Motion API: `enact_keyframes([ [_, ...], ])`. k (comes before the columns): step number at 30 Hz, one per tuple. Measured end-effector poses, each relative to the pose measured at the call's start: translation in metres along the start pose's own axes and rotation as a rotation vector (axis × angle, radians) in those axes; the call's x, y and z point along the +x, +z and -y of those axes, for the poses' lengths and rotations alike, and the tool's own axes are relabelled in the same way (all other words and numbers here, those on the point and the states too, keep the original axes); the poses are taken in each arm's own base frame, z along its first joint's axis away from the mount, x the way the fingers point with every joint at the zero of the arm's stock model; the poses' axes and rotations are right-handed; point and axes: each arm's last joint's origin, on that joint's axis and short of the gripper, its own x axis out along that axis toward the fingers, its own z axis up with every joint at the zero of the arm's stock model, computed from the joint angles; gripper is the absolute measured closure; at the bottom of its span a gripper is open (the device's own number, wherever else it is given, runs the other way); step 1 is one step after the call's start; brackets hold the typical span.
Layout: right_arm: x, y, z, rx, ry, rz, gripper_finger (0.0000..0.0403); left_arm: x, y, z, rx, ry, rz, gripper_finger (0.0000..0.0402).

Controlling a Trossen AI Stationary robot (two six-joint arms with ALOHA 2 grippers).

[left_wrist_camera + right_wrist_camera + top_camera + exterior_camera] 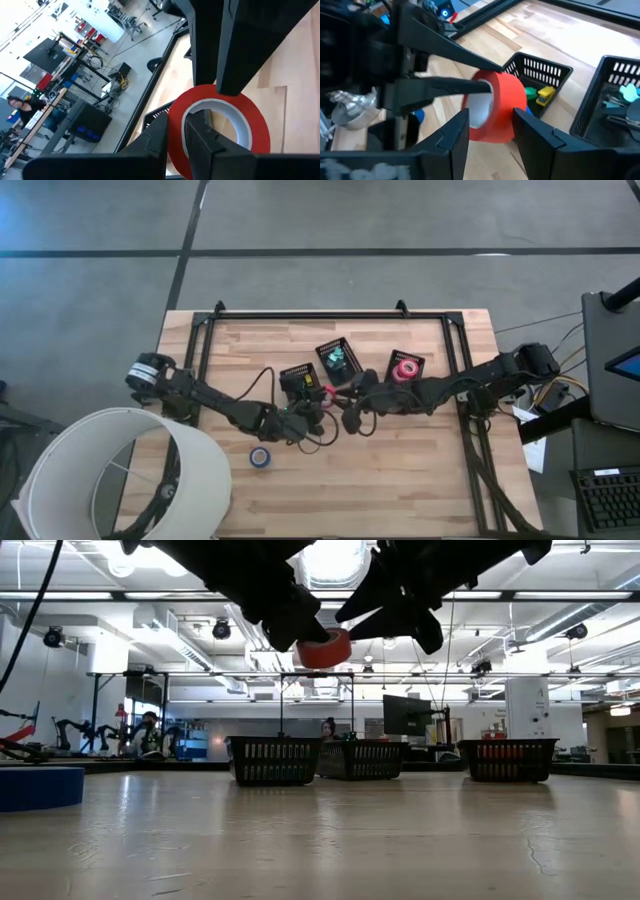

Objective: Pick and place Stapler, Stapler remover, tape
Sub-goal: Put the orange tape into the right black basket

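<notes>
Wooden table [400,470] below, left end effector [200,107] grips red tape [260,125] aloft (right end effector [490,132] spread around it).

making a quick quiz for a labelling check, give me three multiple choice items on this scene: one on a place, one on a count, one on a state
1. Where is the blue tape?
A. in a bin
B. on the table near the lampshade
C. in a gripper

2. How many black bins stand on the table?
A. two
B. three
C. five

3. What state is the red tape in?
A. flat on the table
B. lifted, held by the left gripper
C. inside a bin

Answers:
1 B: the blue tape lies on bare wood beside the lampshade.
2 B: three bins show in a row in the high view.
3 B: the left gripper has the red tape clamped above the table, with the right gripper straddling it.
</notes>
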Motion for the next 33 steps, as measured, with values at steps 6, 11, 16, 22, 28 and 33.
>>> enact_keyframes([
  [6,0.000,-0.001,0.002,0.020,-0.016,-0.015,0.0249,-0.002,0.002,0.001,0.016,-0.003,0.009,0.0348],
  [11,0.000,-0.002,0.003,0.034,-0.027,-0.024,0.0241,-0.003,0.004,0.001,0.001,-0.006,0.023,0.0349],
  [16,0.000,-0.002,0.003,0.052,-0.025,-0.024,0.0229,-0.006,0.008,0.002,-0.014,-0.004,0.049,0.0349],
  [22,0.000,-0.002,0.002,0.072,-0.021,-0.017,0.0215,-0.006,0.011,0.001,-0.045,0.000,0.069,0.0349],
  [28,0.000,0.000,0.001,0.045,-0.011,-0.005,0.0216,-0.006,0.013,0.000,-0.065,-0.009,0.085,0.0349],
  [33,0.000,0.000,0.001,0.042,-0.010,-0.006,0.0238,-0.006,0.012,0.000,-0.059,-0.009,0.085,0.0349],
])
